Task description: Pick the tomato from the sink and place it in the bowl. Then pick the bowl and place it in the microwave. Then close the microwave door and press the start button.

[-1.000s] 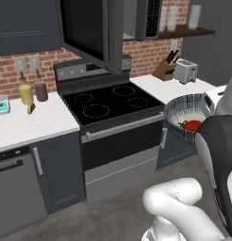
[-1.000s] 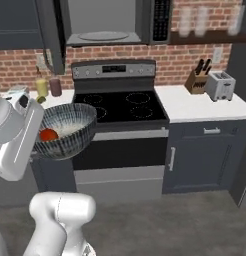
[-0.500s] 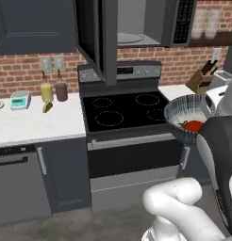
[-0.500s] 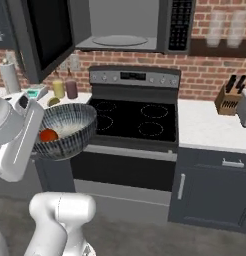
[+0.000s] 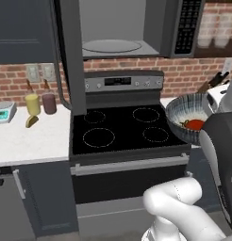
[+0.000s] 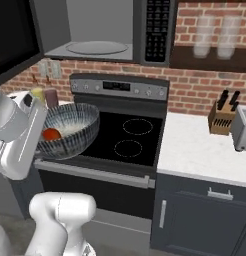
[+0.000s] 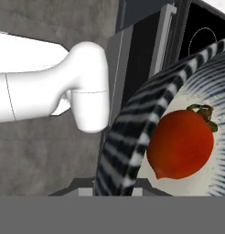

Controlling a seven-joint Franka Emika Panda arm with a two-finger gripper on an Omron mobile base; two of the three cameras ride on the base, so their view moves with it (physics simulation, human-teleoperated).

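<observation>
My gripper [image 7: 115, 188] is shut on the near rim of the striped bowl [image 5: 184, 118], which I hold level in front of the stove. The red tomato [image 5: 194, 124] lies inside the bowl [image 6: 70, 131]; the hand view shows the tomato [image 7: 180, 144] against the pale inside of the bowl [image 7: 128, 132]. Above the stove, the microwave [image 5: 136, 28] stands open, its glass turntable bare. The microwave door [image 5: 70, 56] is swung out to the left; in the right base view the door [image 6: 15, 35] sits at the upper left of the microwave [image 6: 120, 30]. The sink is out of view.
A black stove [image 5: 122, 129] with four burner rings lies below the microwave. The left counter [image 5: 33, 139] carries two jars and a small scale. On the right counter [image 6: 200, 150] stand a knife block [image 6: 222, 116] and a toaster [image 6: 243, 129].
The whole picture has shifted as the base drove: the stove and microwave now sit nearer and more centred. The bowl with the tomato stays in the same grip.
</observation>
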